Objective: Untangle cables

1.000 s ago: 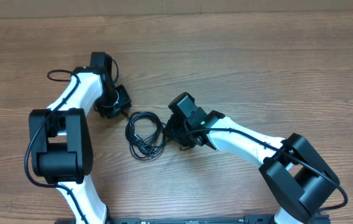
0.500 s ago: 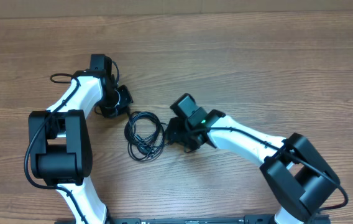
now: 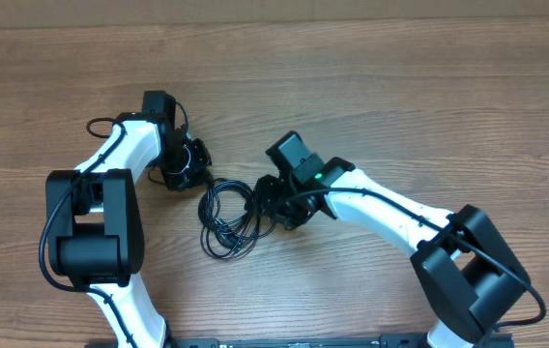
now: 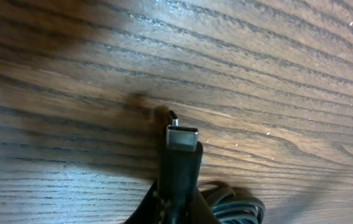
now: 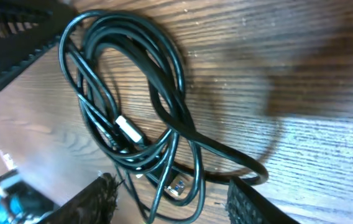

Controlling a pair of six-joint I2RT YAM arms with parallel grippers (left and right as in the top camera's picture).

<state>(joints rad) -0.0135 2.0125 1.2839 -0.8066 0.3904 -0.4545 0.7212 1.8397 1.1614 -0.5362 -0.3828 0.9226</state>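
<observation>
Between your two claws, the cables lie in a loose black coil on the wooden surface. Just up and left of that coil, your left claw is clenched on one cable's plug, whose silvery tip points out toward the wood grain. At the coil's right edge, your right claw is released, its fingers spread wide on either side of several overlapping strands without pinching them. A silvery-tipped connector lies among the coil's loops.
</observation>
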